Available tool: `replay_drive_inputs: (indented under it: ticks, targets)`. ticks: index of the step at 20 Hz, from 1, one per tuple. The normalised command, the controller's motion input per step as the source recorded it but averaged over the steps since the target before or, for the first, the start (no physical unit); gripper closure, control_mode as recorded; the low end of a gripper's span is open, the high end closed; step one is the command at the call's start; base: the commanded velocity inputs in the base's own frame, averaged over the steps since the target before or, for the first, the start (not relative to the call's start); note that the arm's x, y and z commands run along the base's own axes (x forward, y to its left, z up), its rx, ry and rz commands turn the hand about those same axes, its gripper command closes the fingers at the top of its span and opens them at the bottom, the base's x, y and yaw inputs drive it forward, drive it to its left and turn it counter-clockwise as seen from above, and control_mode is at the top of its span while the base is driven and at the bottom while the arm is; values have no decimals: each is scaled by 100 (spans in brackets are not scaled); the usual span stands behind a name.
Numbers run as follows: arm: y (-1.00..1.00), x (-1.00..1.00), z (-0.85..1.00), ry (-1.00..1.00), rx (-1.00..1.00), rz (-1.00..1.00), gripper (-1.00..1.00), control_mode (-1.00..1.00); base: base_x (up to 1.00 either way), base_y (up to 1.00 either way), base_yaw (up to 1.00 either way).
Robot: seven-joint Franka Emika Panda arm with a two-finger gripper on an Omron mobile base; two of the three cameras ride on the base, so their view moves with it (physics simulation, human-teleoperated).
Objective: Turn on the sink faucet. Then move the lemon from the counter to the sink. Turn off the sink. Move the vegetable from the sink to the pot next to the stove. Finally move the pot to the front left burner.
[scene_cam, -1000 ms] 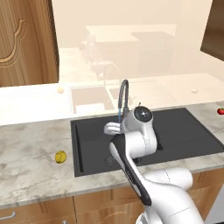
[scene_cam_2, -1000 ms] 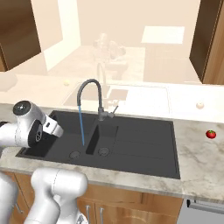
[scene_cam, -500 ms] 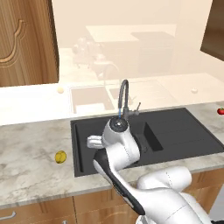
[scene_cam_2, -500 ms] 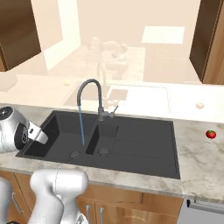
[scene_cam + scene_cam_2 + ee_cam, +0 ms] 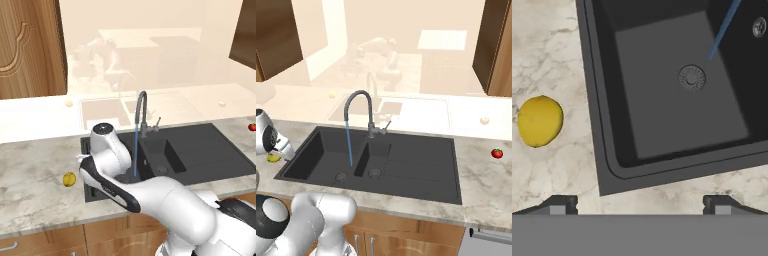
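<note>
Water is seen running: a thin blue stream falls from the spout of the sink faucet [image 5: 142, 112] into the left basin of the sink [image 5: 200, 150]. From the right base camera the same stream drops from the faucet's arch to a point just beside the round drain [image 5: 342, 176] of that basin; a second drain [image 5: 374, 173] sits in the smaller basin next to it. The ribbed drainboard takes up the right part of the sink.

The lemon [image 5: 69, 179] is found on the counter [image 5: 35, 180], to the left of the sink and clear of its rim. In the hand view the lemon [image 5: 539, 121] lies on the marbled stone near the sink's outer corner, apart from the black edge.

The claw [image 5: 639, 205] is held over the counter's front strip at the sink's left corner, looking down. Its two tips are set wide apart, open, with nothing between them; the lemon lies off to one side of the gap, not within it. In the left base view the arm is bent over the sink's left end, its wrist housing above the rim.

A small red tomato [image 5: 497, 153] rests on the counter well to the right of the sink.
</note>
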Motion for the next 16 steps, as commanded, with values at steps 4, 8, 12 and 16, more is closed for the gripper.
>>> replay_drive_inputs:
  ticks: [4, 8, 12, 16]
  targets:
    - [72, 16, -12, 11, -2, 0, -100, -100, 0, 0, 0]
    - [67, 19, -7, 4, 0, 0, -100, -100, 0, 0, 0]
    - [46, 21, -19, 0, 0, 0, -100, -100, 0, 0, 0]
    - [36, 23, -32, 0, 0, 0, -100, -100, 0, 0, 0]
